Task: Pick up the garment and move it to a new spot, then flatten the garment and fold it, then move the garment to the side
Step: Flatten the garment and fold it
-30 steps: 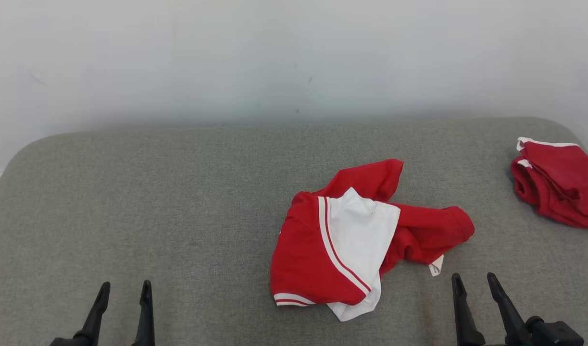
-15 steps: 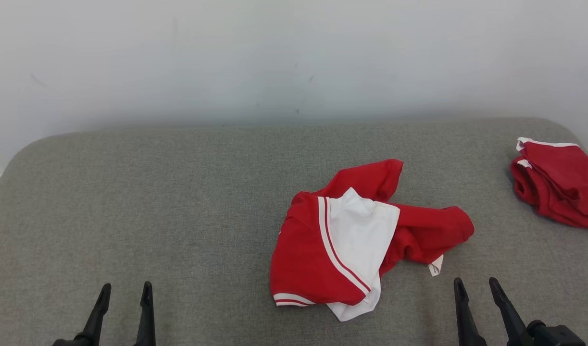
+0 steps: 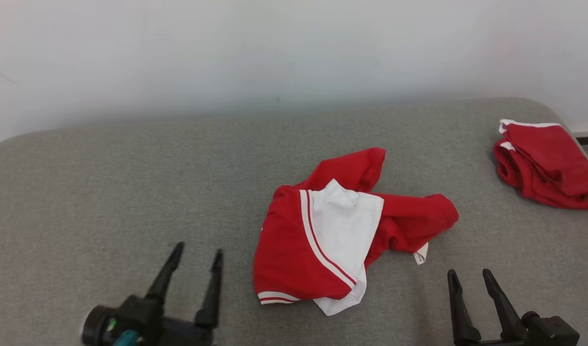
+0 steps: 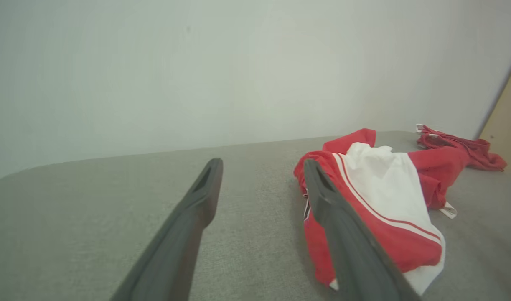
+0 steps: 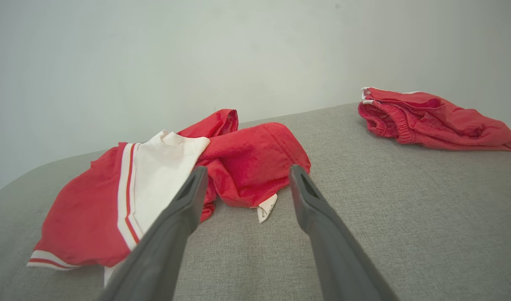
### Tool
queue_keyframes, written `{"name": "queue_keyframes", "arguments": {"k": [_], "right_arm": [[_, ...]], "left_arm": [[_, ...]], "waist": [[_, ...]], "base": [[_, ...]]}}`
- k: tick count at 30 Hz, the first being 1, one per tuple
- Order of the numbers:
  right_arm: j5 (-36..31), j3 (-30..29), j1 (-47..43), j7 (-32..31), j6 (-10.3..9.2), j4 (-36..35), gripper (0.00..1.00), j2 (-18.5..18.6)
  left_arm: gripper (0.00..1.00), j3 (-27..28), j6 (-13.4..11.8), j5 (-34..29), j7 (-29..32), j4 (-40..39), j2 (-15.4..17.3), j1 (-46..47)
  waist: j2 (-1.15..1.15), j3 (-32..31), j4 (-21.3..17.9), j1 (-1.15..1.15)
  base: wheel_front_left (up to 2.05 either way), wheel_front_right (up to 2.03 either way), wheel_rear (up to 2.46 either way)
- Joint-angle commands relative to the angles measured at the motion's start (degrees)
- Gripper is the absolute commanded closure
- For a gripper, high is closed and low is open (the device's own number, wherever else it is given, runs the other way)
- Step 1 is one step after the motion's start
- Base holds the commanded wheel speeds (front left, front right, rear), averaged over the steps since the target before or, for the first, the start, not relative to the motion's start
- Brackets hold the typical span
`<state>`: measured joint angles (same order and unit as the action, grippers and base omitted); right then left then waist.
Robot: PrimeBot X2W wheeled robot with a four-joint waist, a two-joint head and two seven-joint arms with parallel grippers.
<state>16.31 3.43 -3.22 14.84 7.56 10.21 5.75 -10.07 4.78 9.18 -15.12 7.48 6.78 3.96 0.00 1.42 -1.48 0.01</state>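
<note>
A crumpled red and white garment [image 3: 342,230] lies on the grey padded surface, a little right of centre; the wrist views show it too [image 4: 376,196] [image 5: 163,184]. My left gripper [image 3: 197,252] stands open just left of the garment's lower left edge, with nothing between its fingers. In the left wrist view its right finger [image 4: 339,217] overlaps the garment's near edge. My right gripper [image 3: 469,278] is open below the garment's right end, apart from it, and points at the small white label [image 5: 267,207].
A second red garment [image 3: 544,163], bunched with white trim, lies at the far right edge of the grey surface [image 3: 106,192]. A pale wall [image 3: 274,48] rises behind the surface. Open grey fabric stretches to the left of the garment.
My left gripper has risen and moved right, toward the garment's left edge, and more of its wrist shows. The head camera has shifted, so the scene sits slightly left and higher. The right gripper barely moved.
</note>
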Motion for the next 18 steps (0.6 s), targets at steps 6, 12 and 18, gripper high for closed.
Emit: {"name": "queue_keyframes", "arguments": {"k": [6, 12, 18], "right_arm": [[0.6, 0.3, 1.5, 0.2, -0.13, 0.8, 0.00, -0.3], [0.9, 0.4, 2.7, 0.4, -0.13, 1.3, 0.00, -0.5], [1.0, 0.6, 3.8, 0.4, -0.13, 0.9, 0.00, -0.8]], "left_arm": [[0.00, -8.8, 1.9, -1.9, 0.0, 4.9, -1.7, 6.1], [0.00, -15.7, 2.5, -2.2, 0.4, 11.5, -2.3, 9.4], [0.00, -20.1, 2.5, -1.5, 0.2, 18.5, -2.6, 12.1]], "waist": [[0.00, 2.9, -4.7, -0.01], [0.00, 4.9, -8.2, -0.01], [0.00, 6.7, -10.7, -0.01]], "base": [[0.00, 0.00, 0.00], [0.00, 0.00, 0.00], [0.00, 0.00, 0.00]]}}
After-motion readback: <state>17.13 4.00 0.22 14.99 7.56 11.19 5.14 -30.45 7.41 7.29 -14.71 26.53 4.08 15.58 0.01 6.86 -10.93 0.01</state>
